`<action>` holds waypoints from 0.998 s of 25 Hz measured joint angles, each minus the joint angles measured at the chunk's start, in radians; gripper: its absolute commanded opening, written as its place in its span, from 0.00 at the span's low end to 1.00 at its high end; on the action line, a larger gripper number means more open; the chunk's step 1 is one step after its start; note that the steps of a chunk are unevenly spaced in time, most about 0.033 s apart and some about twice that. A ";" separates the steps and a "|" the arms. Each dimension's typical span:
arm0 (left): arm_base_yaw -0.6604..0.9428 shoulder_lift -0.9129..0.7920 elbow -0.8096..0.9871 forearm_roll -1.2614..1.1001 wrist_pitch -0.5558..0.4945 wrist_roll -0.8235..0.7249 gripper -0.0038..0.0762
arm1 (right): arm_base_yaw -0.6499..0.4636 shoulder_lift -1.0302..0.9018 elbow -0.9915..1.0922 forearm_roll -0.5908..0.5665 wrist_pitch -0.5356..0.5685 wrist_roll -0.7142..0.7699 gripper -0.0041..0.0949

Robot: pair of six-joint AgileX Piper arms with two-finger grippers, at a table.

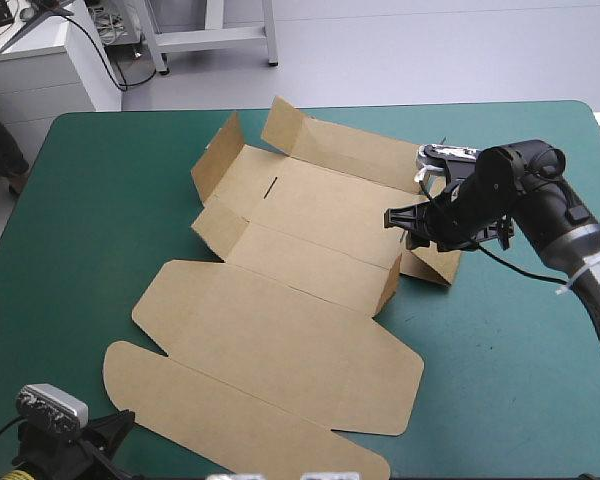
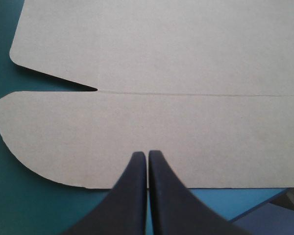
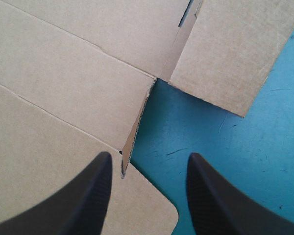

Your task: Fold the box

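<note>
The box (image 1: 280, 330) is plain brown, the cover (image 1: 90, 220) a solid teal-green, and both grippers' fingers (image 3: 83, 200) black.

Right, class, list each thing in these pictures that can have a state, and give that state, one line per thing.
box: unfolded on the teal-green cover; lid flat, far wall and side flaps partly raised, not yet a tray.
left pincer: shut, holding nothing, tips over the lid's near flap.
right pincer: open, holding nothing, a raised side flap's edge below its fingers.
</note>
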 measured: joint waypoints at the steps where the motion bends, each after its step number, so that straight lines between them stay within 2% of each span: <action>1: 0.000 0.000 0.000 0.000 0.000 0.000 0.04 | 0.003 0.000 0.002 0.002 0.000 0.002 0.60; 13: 0.000 0.000 0.000 0.000 0.000 0.000 0.04 | 0.004 0.024 0.028 0.023 -0.001 0.007 0.60; 21: 0.000 0.000 0.000 0.000 -0.002 0.000 0.04 | 0.004 0.179 0.028 0.129 -0.008 0.054 0.59; 25: 0.000 0.000 0.000 0.000 -0.002 0.000 0.04 | 0.007 0.273 0.028 0.183 -0.016 0.060 0.52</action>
